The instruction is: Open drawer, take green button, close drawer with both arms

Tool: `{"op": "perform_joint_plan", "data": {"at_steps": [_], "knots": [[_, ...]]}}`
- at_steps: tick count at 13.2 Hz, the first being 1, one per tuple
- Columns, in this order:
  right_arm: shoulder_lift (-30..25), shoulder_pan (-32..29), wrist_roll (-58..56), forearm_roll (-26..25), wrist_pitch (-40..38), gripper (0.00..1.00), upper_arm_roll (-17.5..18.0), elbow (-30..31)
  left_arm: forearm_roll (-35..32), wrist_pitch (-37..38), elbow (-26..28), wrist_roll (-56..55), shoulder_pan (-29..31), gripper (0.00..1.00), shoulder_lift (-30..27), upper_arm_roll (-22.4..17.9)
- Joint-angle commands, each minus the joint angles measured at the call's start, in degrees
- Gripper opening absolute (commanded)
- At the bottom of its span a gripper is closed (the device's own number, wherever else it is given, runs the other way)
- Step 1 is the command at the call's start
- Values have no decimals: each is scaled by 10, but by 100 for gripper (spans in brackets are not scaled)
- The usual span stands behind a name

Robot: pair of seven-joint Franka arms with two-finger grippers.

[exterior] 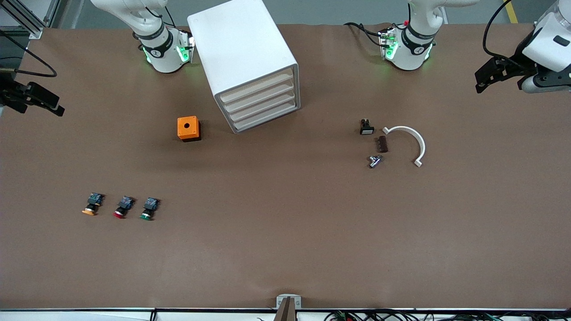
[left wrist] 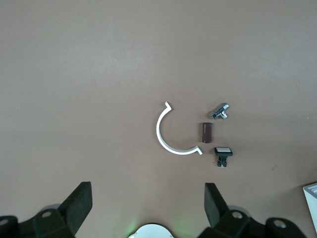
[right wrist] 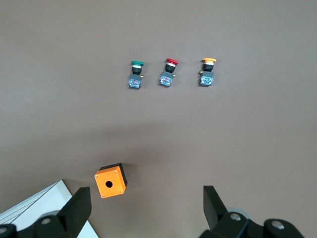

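The cabinet [exterior: 247, 62] is the landmark. All four of its drawers are closed, and the drawer [exterior: 263, 100] fronts face the front camera, turned a little toward the left arm's end of the tabletop [exterior: 285, 249].

The right gripper [exterior: 38, 100] hangs over the right arm's end of the tabletop, well apart from the cabinet; the left gripper [exterior: 495, 76] hangs over the left arm's end. Both have wide open jaws and hold nothing.

The button [exterior: 148, 208] has a green cap, a black body and a blue rear block. It lies nearer the camera than the cabinet, toward the right arm's end, so I judge the right arm is nearer to it. Its cap points toward the camera.
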State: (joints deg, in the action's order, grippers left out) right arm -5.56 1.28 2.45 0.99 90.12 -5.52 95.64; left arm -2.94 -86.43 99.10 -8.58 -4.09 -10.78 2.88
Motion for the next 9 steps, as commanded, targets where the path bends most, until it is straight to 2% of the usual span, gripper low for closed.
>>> {"op": "perform_joint_plan", "data": {"at_steps": [1, 9], "knots": [[-16, 3, -1, 2, 8, 100, 0, 16, 0, 0, -7, 11, 3, 100, 3, 1], [-16, 1, -3, 1, 8, 100, 0, 16, 1, 7, -59, 3, 7, 100, 49, -1]]}}
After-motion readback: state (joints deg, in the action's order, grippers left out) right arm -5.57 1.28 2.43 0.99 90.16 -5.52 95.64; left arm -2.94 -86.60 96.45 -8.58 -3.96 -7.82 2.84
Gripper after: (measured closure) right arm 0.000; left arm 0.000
